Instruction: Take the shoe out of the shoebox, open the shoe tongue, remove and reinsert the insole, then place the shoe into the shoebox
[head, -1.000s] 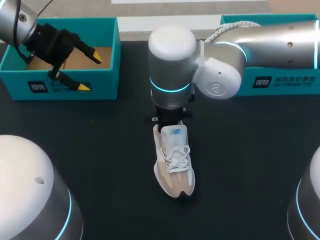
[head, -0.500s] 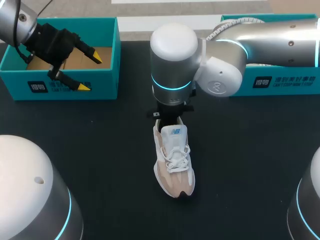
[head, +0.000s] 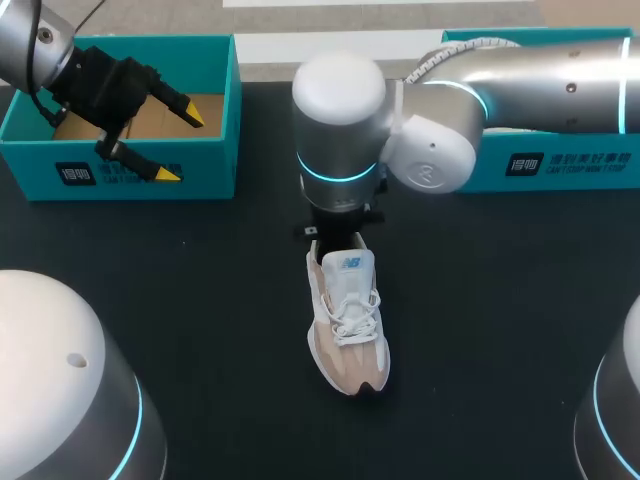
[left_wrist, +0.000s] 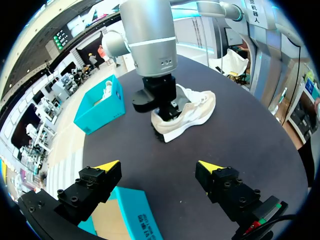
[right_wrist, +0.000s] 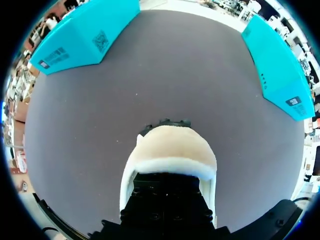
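The white and tan lace-up shoe (head: 348, 325) lies on the black table (head: 200, 300), out of the teal cardboard shoebox (head: 215, 60). The right gripper (head: 335, 228) sits in the shoe's opening, maybe at the insole. Whether it holds anything cannot be told. The left gripper (head: 178, 145) hangs wide apart over the box. A slow, straight lift should keep the shoe from tipping.

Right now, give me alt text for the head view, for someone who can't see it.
A white and beige shoe sits at centre, the right arm down over its heel. The left gripper hangs open over a teal box; a second box sits at right.
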